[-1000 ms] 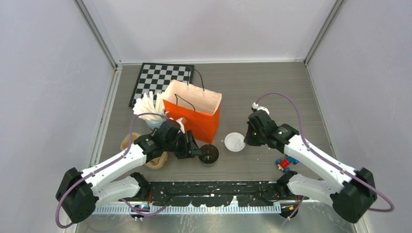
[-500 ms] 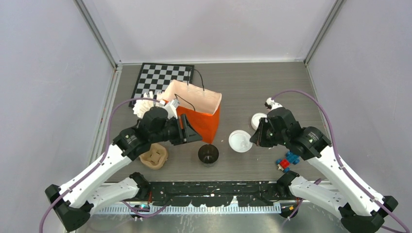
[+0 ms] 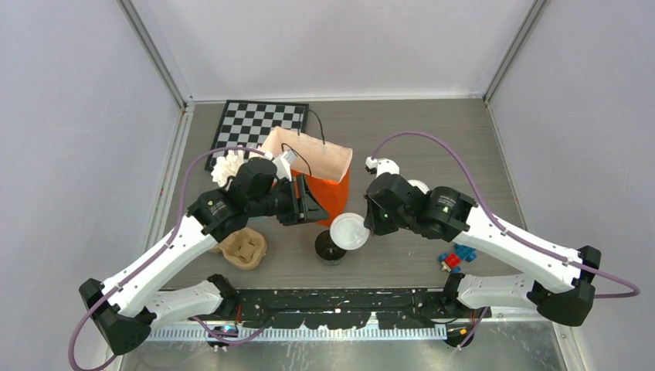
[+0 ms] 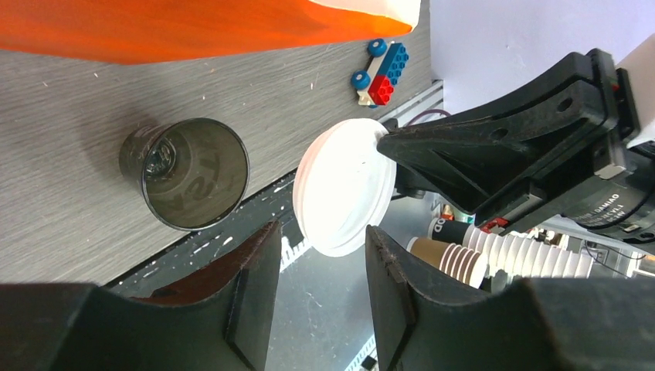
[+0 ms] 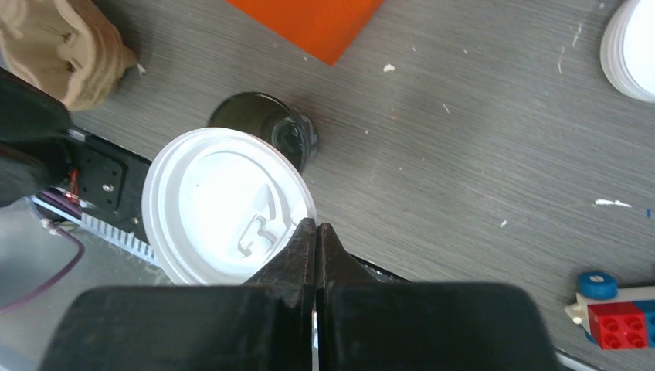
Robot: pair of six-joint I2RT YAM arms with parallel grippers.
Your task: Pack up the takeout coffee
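Top view: an open black cup (image 3: 331, 247) stands on the counter (image 3: 432, 131) in front of an orange bag (image 3: 317, 193). The right hand (image 3: 369, 224) pinches a white lid (image 3: 349, 230) just above the cup. The left hand (image 3: 309, 210) hovers near the bag, fingers partly apart and empty.

Left wrist view: the lid hangs tilted beside the cup, not seated.

Right wrist view: closed fingertips grip the lid's rim.

This looks like the capping step. Next, the right hand passes the lid to the left hand.
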